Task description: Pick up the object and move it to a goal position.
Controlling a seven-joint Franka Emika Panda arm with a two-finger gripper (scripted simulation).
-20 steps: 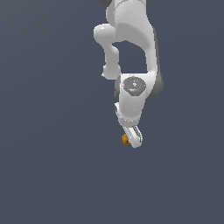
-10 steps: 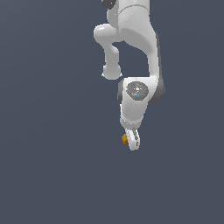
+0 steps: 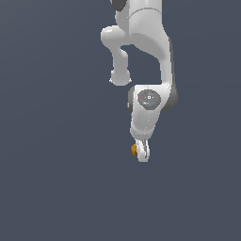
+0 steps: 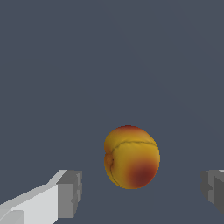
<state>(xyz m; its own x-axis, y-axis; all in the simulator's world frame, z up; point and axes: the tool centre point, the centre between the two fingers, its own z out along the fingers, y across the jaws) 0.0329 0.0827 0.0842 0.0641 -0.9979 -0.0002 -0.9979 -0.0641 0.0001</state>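
The object [image 4: 131, 157] is a small round yellow-orange peach with a red patch. In the wrist view it lies between my two grey finger pads [image 4: 69, 193], with a clear gap on each side. My gripper [image 4: 141, 192] is open above it and does not touch it. In the exterior view the white gripper [image 3: 141, 152] points down from the arm, and the object [image 3: 134, 149] shows as an orange spot at the fingertips, on the exterior view's left side of them.
The white arm [image 3: 143, 42] reaches down from the top of the exterior view. A plain dark grey surface [image 3: 56, 179] fills the rest of both views.
The wrist has shifted a little toward the exterior view's right and down, and the hand now stands more upright. The fingertips have stayed at the object.
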